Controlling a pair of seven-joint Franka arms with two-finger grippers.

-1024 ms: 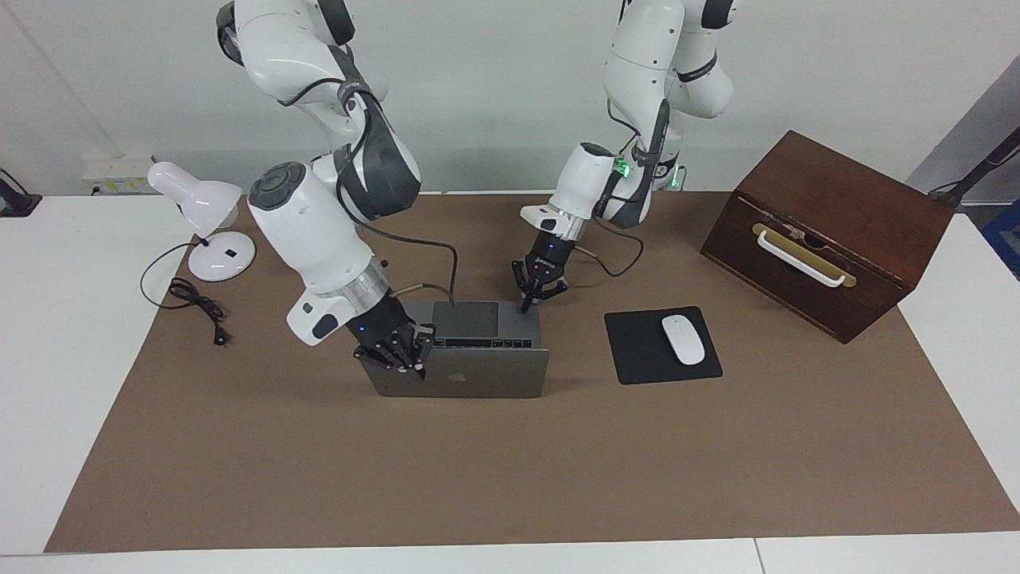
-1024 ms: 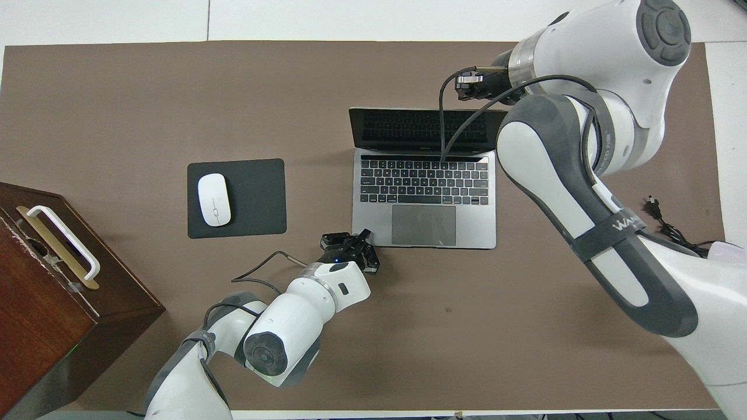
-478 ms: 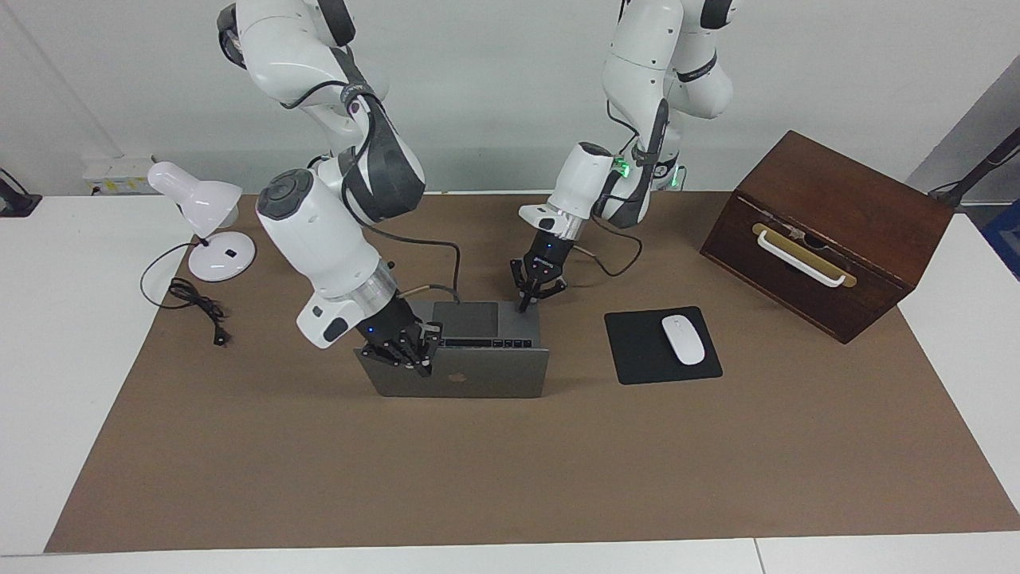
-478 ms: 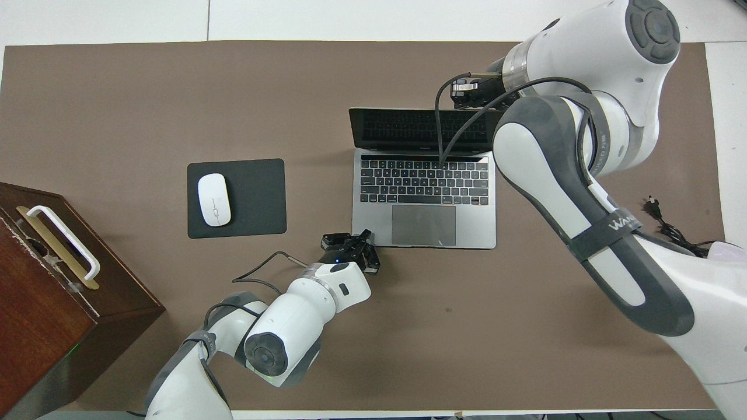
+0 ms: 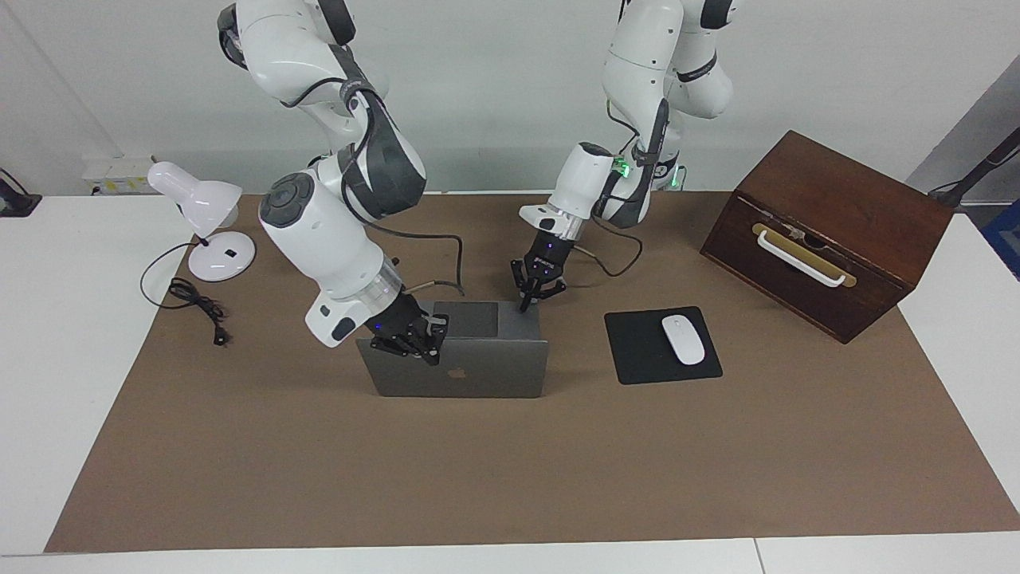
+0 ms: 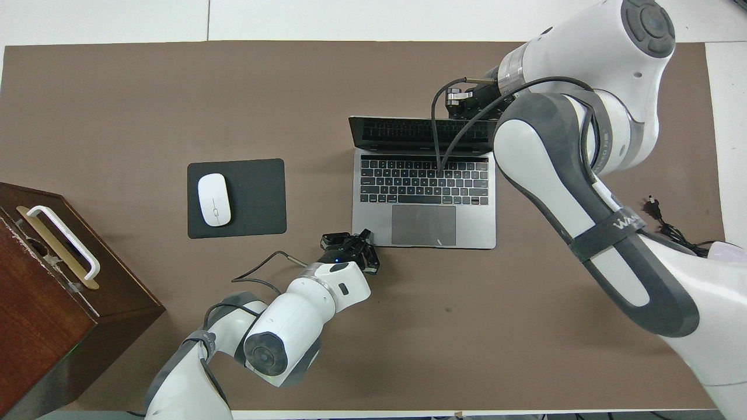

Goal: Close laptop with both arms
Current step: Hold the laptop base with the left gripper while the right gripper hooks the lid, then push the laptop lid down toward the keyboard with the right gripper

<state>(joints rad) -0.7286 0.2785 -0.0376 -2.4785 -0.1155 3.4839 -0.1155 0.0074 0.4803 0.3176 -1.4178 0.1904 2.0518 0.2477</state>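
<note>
The silver-grey laptop point(image 5: 478, 371) stands open in the middle of the brown mat, its lid still tilted slightly away from the keyboard point(image 6: 423, 181). My right gripper point(image 5: 431, 355) is shut, with its tips against the back of the lid near the top edge, at the corner toward the right arm's end; it also shows in the overhead view point(image 6: 457, 99). My left gripper point(image 5: 526, 304) is shut too and rests on the base's corner nearest the robots, beside the trackpad point(image 6: 423, 224). From overhead the left gripper point(image 6: 366, 234) touches that same corner.
A white mouse point(image 5: 683, 339) lies on a black mouse pad point(image 5: 637, 355) beside the laptop, toward the left arm's end. A brown wooden box point(image 5: 829, 231) with a white handle stands at that end. A white desk lamp point(image 5: 199, 207) and its cord lie at the right arm's end.
My right gripper has pushed the lid toward the robots, so the lid stands steeper and hides more of the keyboard in the facing view. The left gripper has stayed put on the base.
</note>
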